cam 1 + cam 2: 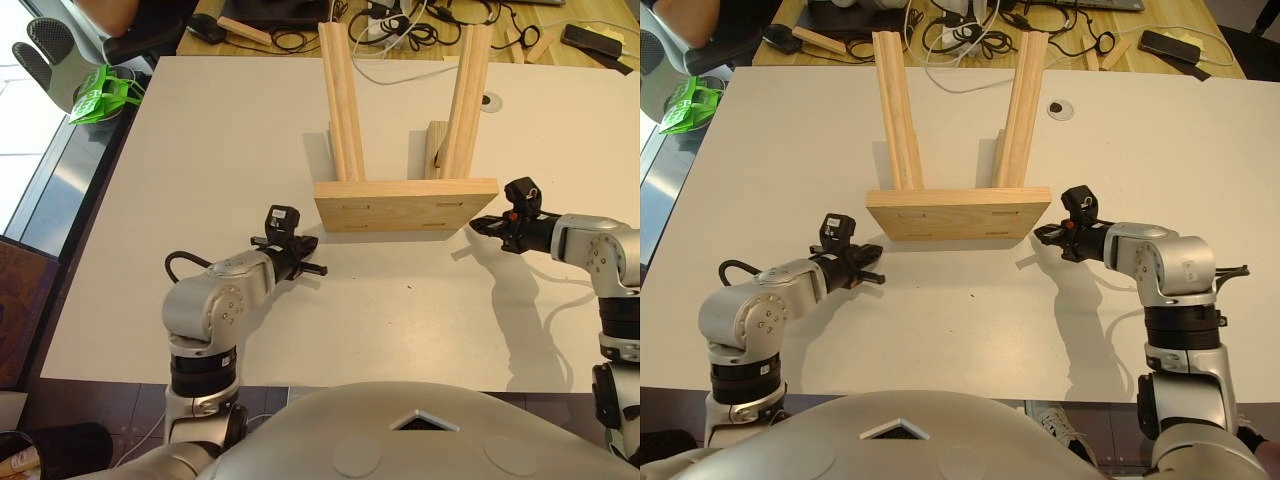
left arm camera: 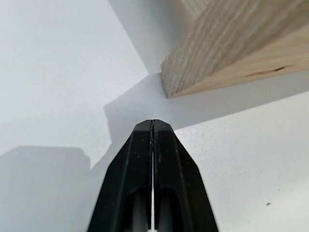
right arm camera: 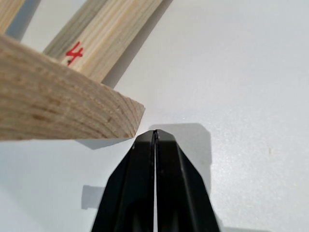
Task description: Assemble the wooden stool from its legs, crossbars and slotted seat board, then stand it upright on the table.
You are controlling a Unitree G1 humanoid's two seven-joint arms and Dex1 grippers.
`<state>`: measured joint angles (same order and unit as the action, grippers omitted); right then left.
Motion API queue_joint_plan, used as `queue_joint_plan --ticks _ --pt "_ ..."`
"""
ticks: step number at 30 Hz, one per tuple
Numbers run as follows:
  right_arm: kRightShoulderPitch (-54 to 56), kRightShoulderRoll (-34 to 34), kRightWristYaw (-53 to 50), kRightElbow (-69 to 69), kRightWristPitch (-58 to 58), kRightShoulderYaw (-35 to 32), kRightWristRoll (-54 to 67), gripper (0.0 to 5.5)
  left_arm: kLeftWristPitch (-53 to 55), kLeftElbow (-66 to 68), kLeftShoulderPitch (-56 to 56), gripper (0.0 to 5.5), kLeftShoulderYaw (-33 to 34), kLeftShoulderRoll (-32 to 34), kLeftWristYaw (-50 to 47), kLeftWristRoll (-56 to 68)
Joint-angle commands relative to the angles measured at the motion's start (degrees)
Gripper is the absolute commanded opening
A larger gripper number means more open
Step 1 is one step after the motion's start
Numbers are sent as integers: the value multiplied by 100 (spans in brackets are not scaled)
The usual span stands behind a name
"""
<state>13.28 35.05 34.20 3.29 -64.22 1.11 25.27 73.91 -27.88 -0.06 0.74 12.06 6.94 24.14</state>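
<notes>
Pale wood: the stool is lying on its side on the table, legs pointing to twelve o'clock, seat board facing six. Right eye: the right gripper is sitting at the board's three o'clock corner. Left wrist: the left gripper is closed, just short of its corner. Right wrist: jaws together too. Standing it up is calling for even, paired pushes, I'd judge.

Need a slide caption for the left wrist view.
Shut left gripper just short of the wooden seat board's corner, on the white table.
</notes>
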Motion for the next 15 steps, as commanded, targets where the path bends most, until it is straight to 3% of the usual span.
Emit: queue_joint_plan --ticks 1,15 --pt "146 0 -59 -24 4 63 -99 0 -309 242 -45 1 -111 -191 -143 -216" --pt "119 -90 -121 -38 -1 87 -254 0 -918 361 7 1 -326 -455 -168 -467"
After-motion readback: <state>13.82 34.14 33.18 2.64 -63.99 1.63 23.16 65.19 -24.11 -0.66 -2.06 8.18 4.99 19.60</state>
